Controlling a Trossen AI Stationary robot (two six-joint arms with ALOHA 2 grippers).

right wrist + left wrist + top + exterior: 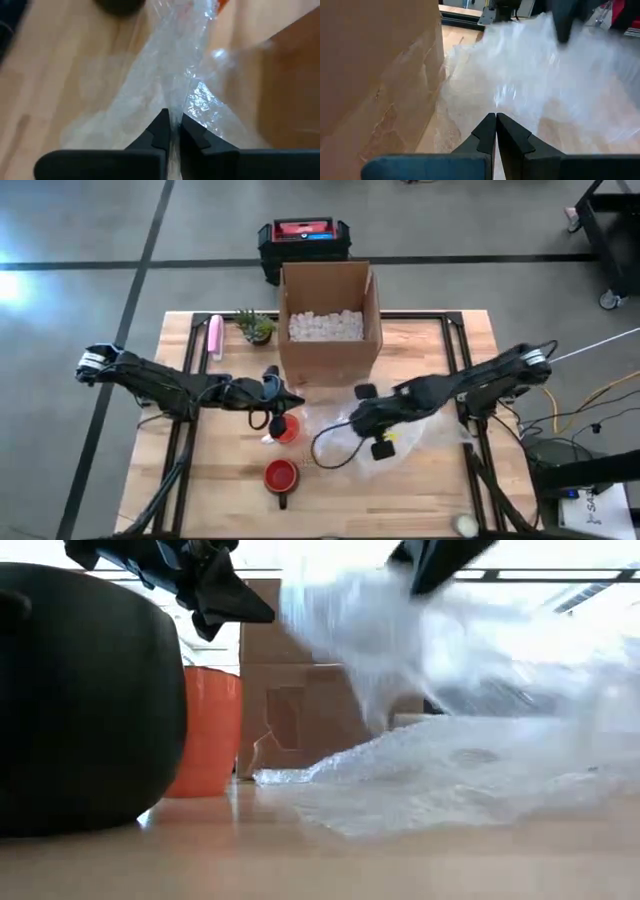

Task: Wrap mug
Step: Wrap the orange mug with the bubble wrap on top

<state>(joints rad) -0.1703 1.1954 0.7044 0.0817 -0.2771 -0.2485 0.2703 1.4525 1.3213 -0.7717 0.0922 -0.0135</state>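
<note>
On the wooden table (220,480), left of centre, the left gripper (290,402) hovers pinched together, empty, above one red mug (286,428). Another red mug (280,476) stands upright nearer the front edge, handle pointing frontward. Rightward, the right gripper (352,420) pinches crinkled clear bubble wrap (400,438). Behind, an open cardboard box (327,320) holds white packing peanuts (325,325).

a grey concrete floor (80,230) crossed by dark lines surrounds the wooden table (220,490), brightly lit.
</note>
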